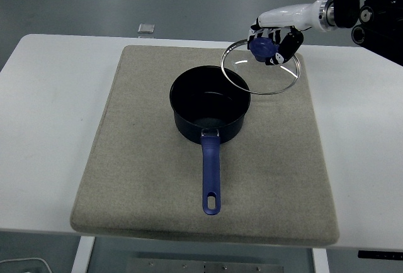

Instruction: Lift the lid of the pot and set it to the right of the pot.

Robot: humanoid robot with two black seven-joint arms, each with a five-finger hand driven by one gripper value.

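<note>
With the right hand clamped by its fingers on the knob of the glass lid, held raised over the pot's far-right rim, carry it fully clear rightward, then lower it level onto the mat.

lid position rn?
In the head view the glass lid is held off the mat by its blue knob in the right hand, up and right of the open pot, over the mat's far-right corner.

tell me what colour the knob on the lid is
Blue, matching the pot handle. The knob shows in the head view, gripped by the right robot hand.
</note>
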